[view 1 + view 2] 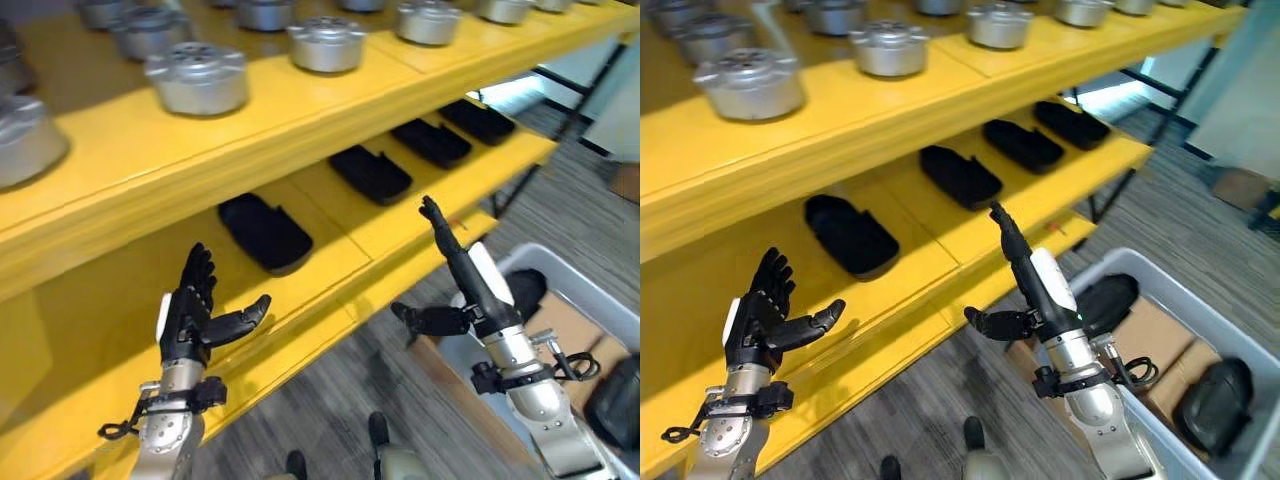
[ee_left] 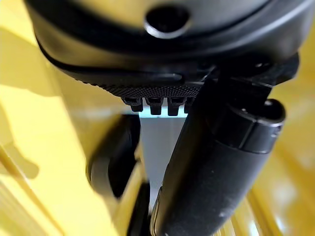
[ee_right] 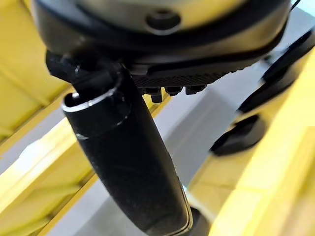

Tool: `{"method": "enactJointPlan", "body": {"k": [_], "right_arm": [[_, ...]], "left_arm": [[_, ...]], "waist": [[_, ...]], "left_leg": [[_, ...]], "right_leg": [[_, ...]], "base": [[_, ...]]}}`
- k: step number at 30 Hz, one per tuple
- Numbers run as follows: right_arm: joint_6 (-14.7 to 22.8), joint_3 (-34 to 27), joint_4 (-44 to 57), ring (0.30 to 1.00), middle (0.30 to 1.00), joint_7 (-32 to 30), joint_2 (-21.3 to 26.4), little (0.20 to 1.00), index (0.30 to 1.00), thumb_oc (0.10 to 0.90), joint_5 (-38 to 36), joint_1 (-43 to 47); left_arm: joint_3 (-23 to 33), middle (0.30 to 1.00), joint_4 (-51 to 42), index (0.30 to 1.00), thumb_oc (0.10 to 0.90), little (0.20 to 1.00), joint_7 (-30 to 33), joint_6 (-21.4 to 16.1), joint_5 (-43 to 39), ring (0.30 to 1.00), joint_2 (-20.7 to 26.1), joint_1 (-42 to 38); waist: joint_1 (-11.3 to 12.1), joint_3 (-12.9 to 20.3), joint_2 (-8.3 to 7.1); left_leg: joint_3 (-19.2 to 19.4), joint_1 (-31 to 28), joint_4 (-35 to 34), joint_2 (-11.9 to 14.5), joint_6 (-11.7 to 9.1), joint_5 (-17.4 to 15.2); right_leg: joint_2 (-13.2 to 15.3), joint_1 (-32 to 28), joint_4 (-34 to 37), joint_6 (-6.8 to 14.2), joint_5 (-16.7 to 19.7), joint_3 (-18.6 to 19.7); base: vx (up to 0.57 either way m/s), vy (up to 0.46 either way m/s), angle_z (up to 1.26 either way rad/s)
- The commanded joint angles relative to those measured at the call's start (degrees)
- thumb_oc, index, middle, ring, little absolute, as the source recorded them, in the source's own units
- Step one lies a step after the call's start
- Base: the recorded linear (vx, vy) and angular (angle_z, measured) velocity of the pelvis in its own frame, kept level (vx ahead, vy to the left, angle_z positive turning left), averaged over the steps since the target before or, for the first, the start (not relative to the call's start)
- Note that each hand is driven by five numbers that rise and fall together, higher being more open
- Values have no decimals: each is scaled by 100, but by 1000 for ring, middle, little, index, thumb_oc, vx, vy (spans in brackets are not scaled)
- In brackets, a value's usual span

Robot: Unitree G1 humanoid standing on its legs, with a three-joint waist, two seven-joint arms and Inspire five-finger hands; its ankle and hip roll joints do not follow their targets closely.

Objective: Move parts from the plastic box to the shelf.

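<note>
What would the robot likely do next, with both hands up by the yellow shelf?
Probably lower the right hand into the plastic box for another black part. Both hands are open and hold nothing; the left hand too. Four black parts already lie on the middle shelf.

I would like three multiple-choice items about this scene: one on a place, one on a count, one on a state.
1. Where do the silver metal parts stand?
A. in the grey box
B. on the top board of the yellow shelf
C. on the floor

2. How many black parts lie on the middle board?
A. two
B. four
C. seven

3. How are the two hands?
A. both open, holding nothing
B. both shut on a part
C. the left hand shut on a part

Key: 1 B, they stand in rows up there. 2 B, four lie in a row. 3 A, left hand and right hand have straight fingers.
</note>
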State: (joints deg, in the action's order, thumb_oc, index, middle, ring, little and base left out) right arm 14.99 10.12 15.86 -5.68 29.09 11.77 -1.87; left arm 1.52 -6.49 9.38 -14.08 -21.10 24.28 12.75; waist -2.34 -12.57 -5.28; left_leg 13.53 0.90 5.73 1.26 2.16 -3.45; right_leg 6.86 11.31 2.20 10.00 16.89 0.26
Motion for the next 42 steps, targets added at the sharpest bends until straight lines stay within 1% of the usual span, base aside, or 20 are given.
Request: {"method": "enactJointPlan", "body": {"k": [1,2,4,5,8,9,14,16,20,22,25,26,27,28,29,30,31,34,37,42], "right_arm": [[381,16,424,1000,1000,-252,83,1000,1000,900,26,875],[381,27,408,1000,1000,-260,78,1000,1000,900,32,894],[299,111,297,1000,1000,-296,25,1000,1000,900,101,1073],[292,113,300,1000,1000,-305,17,1000,1000,900,124,1096],[235,108,212,1000,1000,-298,42,1000,1000,900,264,1069],[223,17,98,1000,1000,-313,60,1000,1000,900,236,960],[250,-197,178,1000,1000,-275,192,1000,1000,900,143,708],[284,-321,200,1000,1000,-254,230,1000,1000,900,23,580],[316,-321,170,1000,1000,-298,235,1000,1000,900,-48,570],[347,-311,141,1000,1000,-388,213,1000,1000,900,-92,579],[363,-297,134,1000,1000,-406,220,1000,1000,900,-101,578],[402,-242,147,1000,1000,-436,245,1000,1000,900,-166,645],[408,-205,149,1000,1000,-433,254,1000,1000,900,-192,676],[421,-148,152,1000,1000,-431,281,1000,1000,900,-221,728],[421,-148,152,1000,1000,-431,279,1000,1000,900,-221,729],[401,-66,56,1000,1000,-395,281,1000,1000,900,-227,730],[414,-53,50,1000,1000,-387,275,1000,1000,900,-255,741],[435,-21,5,1000,1000,-345,317,1000,1000,900,-264,667],[481,-4,-45,1000,1000,-328,293,1000,1000,900,-320,598],[525,44,82,1000,1000,-157,176,1000,1000,900,-369,524]], "left_arm": [[236,1000,-924,1000,900,1000,63,-676,207,1000,228,-283],[243,1000,-925,1000,900,1000,62,-674,204,1000,231,-286],[192,1000,-967,1000,900,1000,63,-646,175,1000,242,-312],[225,1000,-954,1000,900,1000,70,-645,178,1000,253,-306],[258,1000,-898,1000,900,1000,58,-630,134,1000,246,-314],[298,1000,-775,1000,900,1000,78,-611,178,1000,222,-361],[346,1000,-643,1000,900,1000,50,-616,79,1000,94,-306],[362,1000,-667,1000,900,1000,7,-609,35,1000,33,-285],[338,1000,-674,1000,900,1000,-5,-630,23,1000,3,-322],[264,1000,-549,1000,900,1000,13,-643,-164,1000,-84,-405],[242,1000,-534,1000,900,1000,15,-642,-135,1000,-85,-412],[257,1000,-541,1000,900,1000,17,-636,-114,1000,-84,-430],[258,1000,-524,1000,900,1000,20,-648,-137,1000,-92,-427],[238,1000,-480,1000,900,1000,24,-649,-149,1000,-116,-423],[239,1000,-479,1000,900,1000,24,-650,-149,1000,-115,-424],[202,1000,-461,1000,900,1000,50,-618,-163,1000,-190,-376],[196,1000,-481,1000,900,1000,27,-616,-172,1000,-194,-353],[133,1000,-523,1000,900,1000,-39,-611,-178,1000,-210,-253],[4,1000,-444,1000,900,1000,-57,-577,-52,1000,-225,-302],[-95,1000,-418,1000,900,1000,-170,-618,-168,1000,-210,-344]], "waist": [[382,118,270],[375,90,270],[447,151,159],[476,184,157],[518,200,57],[482,270,-17],[330,356,69],[206,401,194],[108,419,304],[12,436,408],[-9,432,440],[-27,392,450],[-1,349,449],[45,246,383],[33,262,381],[234,110,268],[273,81,221],[359,52,234],[560,12,420],[555,157,503]], "left_leg": [[-147,-208,-195,192,-94,-33],[-149,-230,-181,191,-92,-51],[52,-295,-198,282,-202,-81],[50,-363,-220,316,-241,-181],[187,-392,-223,316,-303,-130],[165,-402,-208,367,-397,-124],[132,-511,-238,621,-561,-25],[167,-565,-345,906,-714,145],[233,-611,-423,1177,-858,351],[233,-609,-410,1463,-986,673],[231,-587,-321,1560,-1024,766],[106,-449,403,1776,-1051,1078],[-56,-329,798,1793,-1014,1126],[-411,55,1591,1621,-911,1246],[-424,84,1597,1617,-908,1249],[-871,651,1572,1019,-727,912],[-939,876,1433,924,-681,939],[-970,1250,751,1115,-751,1174],[-1550,1388,-612,919,-1044,1786],[-1661,1021,-776,780,-980,1666]], "right_leg": [[1346,-566,-1285,-84,-902,-2053],[1346,-606,-1264,-72,-892,-2062],[1838,-676,-1054,153,-328,-2425],[1902,-738,-977,293,-273,-2470],[1971,-947,-737,327,-110,-2731],[1828,-1039,-569,356,-178,-2647],[1612,-1071,-599,282,-391,-2640],[1368,-1067,-607,154,-726,-2618],[1091,-1034,-616,20,-986,-2547],[769,-939,-709,-147,-1245,-2371],[662,-941,-733,-224,-1322,-2327],[339,-1005,-711,-458,-1529,-2155],[251,-1036,-689,-539,-1566,-2054],[123,-1096,-587,-703,-1601,-1870],[127,-1082,-582,-703,-1595,-1881],[32,-1242,-469,-710,-1691,-1573],[36,-1230,-437,-682,-1638,-1519],[-6,-1399,-323,-575,-1727,-1353],[-131,-1735,-202,-474,-1869,-1035],[-85,-1964,-255,-400,-2074,-767]], "base": [[8,-81,-84],[31,-138,-109],[82,-216,-110],[45,-186,-28],[64,-197,-37],[108,-225,0],[83,-169,7],[73,-225,-14],[52,-204,-15],[52,-237,-7],[42,-139,-14],[110,-309,-15],[135,-440,-65],[49,-197,-86],[132,-203,-103],[137,-73,-62],[193,-51,-23],[212,82,-69],[328,152,-61],[250,180,-81]]}}
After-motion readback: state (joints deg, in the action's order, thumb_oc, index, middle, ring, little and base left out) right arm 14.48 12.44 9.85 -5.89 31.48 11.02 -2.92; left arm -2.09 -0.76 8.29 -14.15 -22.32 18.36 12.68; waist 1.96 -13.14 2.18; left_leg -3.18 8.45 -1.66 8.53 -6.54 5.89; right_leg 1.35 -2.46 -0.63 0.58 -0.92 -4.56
